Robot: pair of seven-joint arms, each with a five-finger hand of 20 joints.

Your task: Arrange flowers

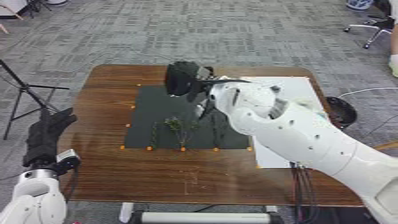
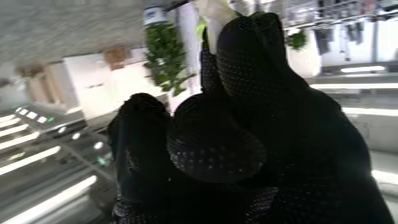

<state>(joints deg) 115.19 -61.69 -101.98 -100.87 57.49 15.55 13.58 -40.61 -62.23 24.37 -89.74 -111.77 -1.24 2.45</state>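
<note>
The right hand [image 2: 289, 125], whose grip I cannot tell, is best lifted and brought down slowly above the leafy sprig [image 1: 183, 134] lying on the dark mat [image 1: 144, 112], sparing its slender stems.

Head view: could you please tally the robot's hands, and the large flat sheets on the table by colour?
Robot's hands: 2 (left hand, right hand)
Dark sheet: 1
White sheet: 1
Total: 4
</note>
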